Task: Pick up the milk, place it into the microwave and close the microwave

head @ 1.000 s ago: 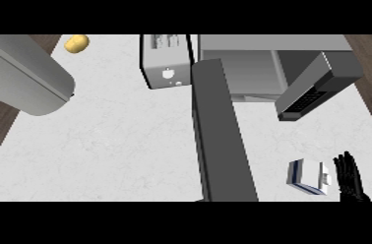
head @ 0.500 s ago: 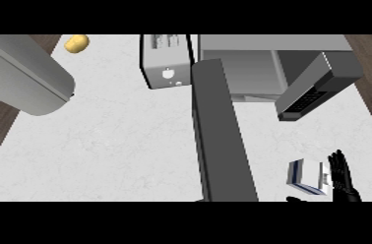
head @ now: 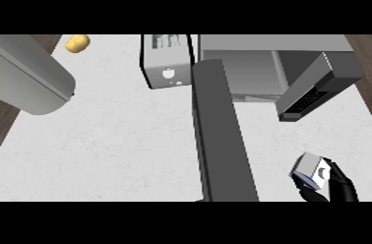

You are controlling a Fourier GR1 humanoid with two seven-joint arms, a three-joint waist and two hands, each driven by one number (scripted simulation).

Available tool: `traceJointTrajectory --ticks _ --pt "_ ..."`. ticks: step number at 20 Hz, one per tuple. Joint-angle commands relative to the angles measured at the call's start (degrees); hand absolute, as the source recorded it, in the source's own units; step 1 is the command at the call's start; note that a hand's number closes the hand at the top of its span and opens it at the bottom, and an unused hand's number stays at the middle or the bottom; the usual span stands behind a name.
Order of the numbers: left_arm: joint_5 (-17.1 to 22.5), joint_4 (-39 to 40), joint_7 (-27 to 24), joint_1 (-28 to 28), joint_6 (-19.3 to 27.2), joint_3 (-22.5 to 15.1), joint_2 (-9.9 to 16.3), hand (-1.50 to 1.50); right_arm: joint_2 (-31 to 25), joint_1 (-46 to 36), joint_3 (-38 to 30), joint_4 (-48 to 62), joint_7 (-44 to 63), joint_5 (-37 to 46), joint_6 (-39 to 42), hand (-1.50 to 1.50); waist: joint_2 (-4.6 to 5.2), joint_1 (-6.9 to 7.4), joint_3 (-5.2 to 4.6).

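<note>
The milk (head: 307,168), a small white and blue carton, is tilted in my right hand's grip at the lower right of the head view. My right hand (head: 340,184) comes in from the lower edge. Its fingers lie against the carton's right side and its thumb curls under the near side. The microwave (head: 251,66) sits at the back right with its cavity open. Its dark door (head: 224,135) swings out toward me, left of the milk. A grey rounded object stands at the upper left; my left arm is out of view.
A grey toaster-like box (head: 167,61) stands just left of the microwave. A yellow object (head: 77,43) lies at the back left. A dark control panel (head: 314,88) juts from the microwave's right side. Dark floor borders the counter's (head: 109,149) left edge.
My right hand has shifted left onto the milk. Its fingers, straight beside the carton before, now curl round it. The microwave door has not moved.
</note>
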Motion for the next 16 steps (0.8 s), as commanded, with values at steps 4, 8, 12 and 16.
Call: traceJointTrajectory --ticks 4,8,12,16 --pt "2.65 -3.11 1.03 0.33 0.0 0.77 -0.31 -1.5 -1.32 -2.49 0.22 2.65 -9.91 1.5 -1.0 1.5 0.02 -0.03 0.09" --pt "1.64 -1.19 0.75 -1.92 -0.1 1.76 1.19 -1.5 -0.05 -14.82 1.99 7.8 -4.87 4.37 -3.71 1.5 0.36 1.43 0.22" --pt "0.82 -1.04 0.36 -0.3 -1.04 -0.53 -0.27 -1.5 -0.14 -21.26 2.34 11.01 -4.83 4.29 -0.32 1.5 0.41 1.77 0.21" --pt "0.77 0.11 -0.22 -0.92 -1.99 -0.32 -0.28 -1.5 1.01 -22.51 4.0 15.37 -7.81 5.61 2.78 1.5 0.45 1.31 0.18"
